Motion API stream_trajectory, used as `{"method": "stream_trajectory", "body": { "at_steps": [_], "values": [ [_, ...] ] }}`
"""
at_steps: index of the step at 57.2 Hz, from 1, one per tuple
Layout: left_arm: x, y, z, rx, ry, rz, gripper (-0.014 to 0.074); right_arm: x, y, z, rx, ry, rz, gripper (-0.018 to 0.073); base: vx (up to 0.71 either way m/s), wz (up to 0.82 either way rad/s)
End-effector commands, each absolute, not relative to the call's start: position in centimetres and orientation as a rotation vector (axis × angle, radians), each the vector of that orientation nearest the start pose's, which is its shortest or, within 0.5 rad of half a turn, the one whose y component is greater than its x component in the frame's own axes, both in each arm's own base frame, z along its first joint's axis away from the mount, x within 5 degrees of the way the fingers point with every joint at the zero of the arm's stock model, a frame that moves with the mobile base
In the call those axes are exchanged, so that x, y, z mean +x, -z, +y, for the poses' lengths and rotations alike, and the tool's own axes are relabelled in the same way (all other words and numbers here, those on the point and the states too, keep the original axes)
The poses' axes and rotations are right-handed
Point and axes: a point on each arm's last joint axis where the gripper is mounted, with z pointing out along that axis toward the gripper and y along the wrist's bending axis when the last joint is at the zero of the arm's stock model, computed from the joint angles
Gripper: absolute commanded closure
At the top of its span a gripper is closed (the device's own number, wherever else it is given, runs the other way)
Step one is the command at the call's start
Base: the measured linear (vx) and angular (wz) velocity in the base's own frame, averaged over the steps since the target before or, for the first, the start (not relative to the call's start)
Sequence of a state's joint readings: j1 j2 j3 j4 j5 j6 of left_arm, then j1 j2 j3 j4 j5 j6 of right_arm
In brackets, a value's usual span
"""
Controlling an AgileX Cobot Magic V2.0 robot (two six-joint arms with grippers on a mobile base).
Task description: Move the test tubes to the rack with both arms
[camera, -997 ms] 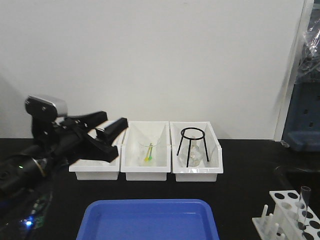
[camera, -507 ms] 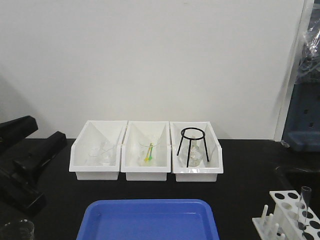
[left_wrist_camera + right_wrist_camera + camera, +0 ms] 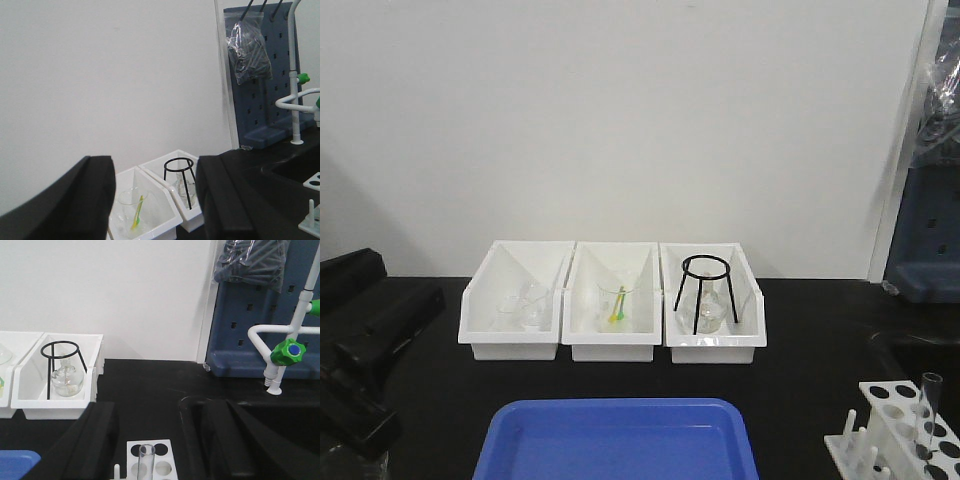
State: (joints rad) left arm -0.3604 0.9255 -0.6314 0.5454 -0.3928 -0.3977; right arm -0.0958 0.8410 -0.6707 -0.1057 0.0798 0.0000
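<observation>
One test tube (image 3: 927, 412) is seen standing in the rack (image 3: 905, 425), lower right. The left gripper (image 3: 152, 200) and right gripper (image 3: 157, 440) are spread and empty. Another tube, apparently unseen, must be fetched next.

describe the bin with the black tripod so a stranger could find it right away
Look at the row of three white bins against the wall, behind the blue tray. The one you want is the rightmost bin. Only it holds a black wire tripod stand over a small clear flask.
</observation>
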Motion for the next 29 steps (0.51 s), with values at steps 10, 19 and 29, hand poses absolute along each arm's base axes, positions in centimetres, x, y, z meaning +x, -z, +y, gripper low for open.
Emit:
{"method": "stream_trajectory", "body": {
  "at_steps": [10,19,29],
  "values": [
    [16.8,-36.6,-7.5,0.414,0.308,1.414,0.0187,18.0,-36.4,-1.8,-0.014,0.17,1.621,0.0111,0.0,0.0],
    [13.8,-37.3,-4.9,0.296,0.233,1.501,0.0342,18.0,-36.4,-1.8,-0.014,0.17,1.621,0.0114,0.0,0.0],
    [10.9,-36.7,-2.3,0.351,-0.022,1.58,0.0547,18.0,-36.4,-1.8,-0.014,0.17,1.621,0.0119,0.0,0.0]
  ]
}}
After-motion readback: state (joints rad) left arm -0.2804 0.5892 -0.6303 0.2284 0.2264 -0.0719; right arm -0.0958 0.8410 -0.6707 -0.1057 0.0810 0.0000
